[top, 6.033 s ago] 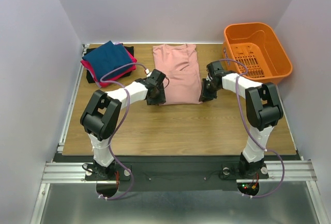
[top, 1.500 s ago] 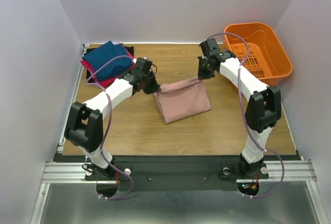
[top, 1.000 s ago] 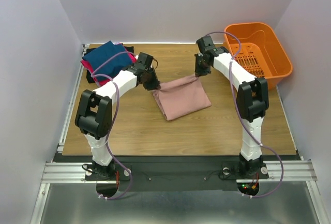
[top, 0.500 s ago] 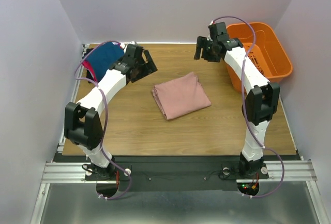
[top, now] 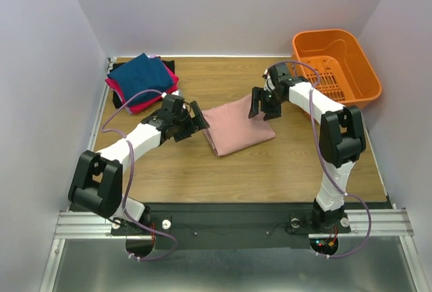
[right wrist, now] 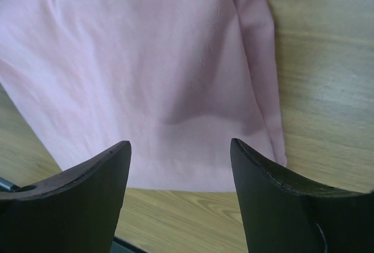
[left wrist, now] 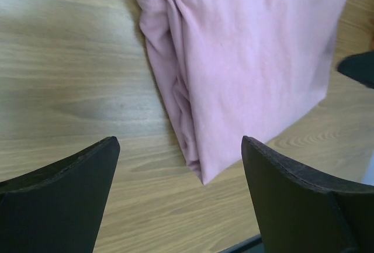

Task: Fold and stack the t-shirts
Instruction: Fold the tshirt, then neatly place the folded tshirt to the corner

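Folded dusty-pink cotton t-shirt point(top: 237, 127) mid-tabletop, jaws open both sides, nothing held.
Top: left gripper point(top: 196, 118) and right gripper point(top: 264, 105) flank it; navy-on-magenta folded stack point(top: 142, 79) at far-left corner. Wrists: we see jaws wide over its edges. Soft, limp, light; we'd pinch all layers at the fold.

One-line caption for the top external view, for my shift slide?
Left gripper and right gripper, both open, flank the folded pink t-shirt; stack of folded t-shirts far left, orange basket far right.

pink tee point(left wrist: 251, 60) partly covered by right gripper, black tee point(top: 117, 101) — mostly buried
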You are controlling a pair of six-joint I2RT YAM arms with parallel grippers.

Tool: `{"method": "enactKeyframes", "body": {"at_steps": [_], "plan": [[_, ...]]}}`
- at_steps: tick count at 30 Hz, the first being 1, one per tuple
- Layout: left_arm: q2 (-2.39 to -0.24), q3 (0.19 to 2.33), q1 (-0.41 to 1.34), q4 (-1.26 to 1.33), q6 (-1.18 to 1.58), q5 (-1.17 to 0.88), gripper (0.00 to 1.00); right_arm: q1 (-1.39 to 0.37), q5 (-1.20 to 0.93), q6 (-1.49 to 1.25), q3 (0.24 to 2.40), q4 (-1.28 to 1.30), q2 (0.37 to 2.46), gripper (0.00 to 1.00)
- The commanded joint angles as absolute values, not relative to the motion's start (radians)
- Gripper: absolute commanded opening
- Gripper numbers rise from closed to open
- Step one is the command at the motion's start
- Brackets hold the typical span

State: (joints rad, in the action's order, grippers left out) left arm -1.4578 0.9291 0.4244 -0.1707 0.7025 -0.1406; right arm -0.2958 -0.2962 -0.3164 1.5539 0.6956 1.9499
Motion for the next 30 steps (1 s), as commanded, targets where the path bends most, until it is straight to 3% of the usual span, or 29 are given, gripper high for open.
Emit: {"method": "enactKeyframes", "body": {"at_steps": [1,13,30], "plan": [[-1.373,0.842,0.433,0.03,0.752,-0.213,0.99,-0.301,-0.342,-0.293,1.526,0.629,1.914,0.74],[-1.423,0.674,0.433,0.303,0.85,-0.259,0.98,-0.301,-0.327,-0.281,1.479,0.594,2.012,0.73],[-1.647,0.646,0.439,0.477,0.896,-0.294,0.98,-0.301,-0.293,-0.279,1.381,0.595,2.022,0.73]]}}
